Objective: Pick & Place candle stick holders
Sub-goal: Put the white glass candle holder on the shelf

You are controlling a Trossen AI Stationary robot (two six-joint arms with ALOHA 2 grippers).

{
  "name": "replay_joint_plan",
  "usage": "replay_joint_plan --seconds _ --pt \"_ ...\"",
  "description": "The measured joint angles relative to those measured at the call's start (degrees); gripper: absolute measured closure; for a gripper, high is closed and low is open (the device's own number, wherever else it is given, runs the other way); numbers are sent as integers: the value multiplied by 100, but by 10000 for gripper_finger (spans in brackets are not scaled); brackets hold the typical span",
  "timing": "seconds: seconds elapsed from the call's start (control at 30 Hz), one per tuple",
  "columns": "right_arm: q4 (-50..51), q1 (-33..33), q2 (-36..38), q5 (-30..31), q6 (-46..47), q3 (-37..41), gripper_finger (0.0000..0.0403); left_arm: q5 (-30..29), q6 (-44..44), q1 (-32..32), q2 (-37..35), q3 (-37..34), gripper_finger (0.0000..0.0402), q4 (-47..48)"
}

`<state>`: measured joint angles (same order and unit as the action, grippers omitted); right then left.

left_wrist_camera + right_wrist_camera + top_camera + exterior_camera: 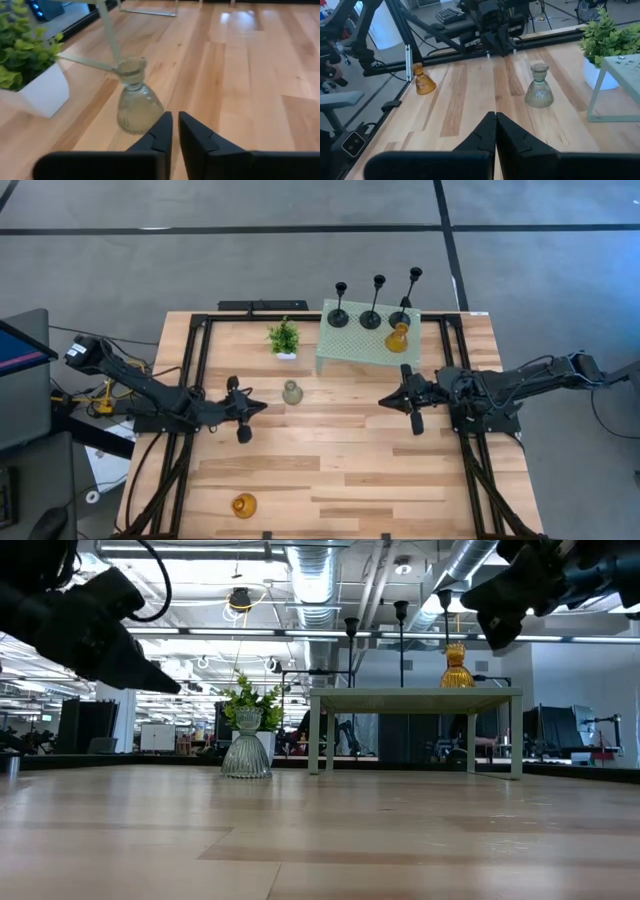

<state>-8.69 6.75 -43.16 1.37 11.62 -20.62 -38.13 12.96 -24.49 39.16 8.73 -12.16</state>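
Observation:
Three black thin-stemmed holders (372,302) and one amber glass holder (397,338) stand on the pale green mesh stand (365,348). The clear-grey glass holder (291,392) stands on its base on the table left of the stand; it also shows in the left wrist view (135,99) and the right wrist view (538,87). A second amber holder (244,505) stands near the table's near left edge. My left gripper (262,406) is shut and empty, above the table, just left of the clear-grey holder. My right gripper (384,401) is shut and empty, right of it.
A small green potted plant (284,339) stands left of the stand, behind the clear-grey holder. Black frame rails (198,360) run along the table's left, right and far sides. Bare wood lies between the two grippers and toward the near edge.

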Motion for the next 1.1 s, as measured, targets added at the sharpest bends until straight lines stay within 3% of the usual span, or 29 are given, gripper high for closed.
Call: replay_joint_plan --seconds 0.13,0.27,0.5,0.77,0.9,1.1 --pt "219 46 7 -38 30 0 403 59 0 269 3 -122 331 -206" --pt "284 127 57 -554 33 0 403 123 -17 587 226 -235 287 -603" --pt "498 396 495 -739 44 0 403 468 -68 1142 1261 -242 231 -1636" --pt "1021 1191 798 -754 39 0 403 544 -68 1670 2684 -244 211 -3290" --pt "1023 1756 789 -756 -265 0 403 901 -369 1901 3245 -192 205 -4120" --pt "985 2267 804 -518 -540 0 403 1486 -817 2212 3903 265 195 -4388"
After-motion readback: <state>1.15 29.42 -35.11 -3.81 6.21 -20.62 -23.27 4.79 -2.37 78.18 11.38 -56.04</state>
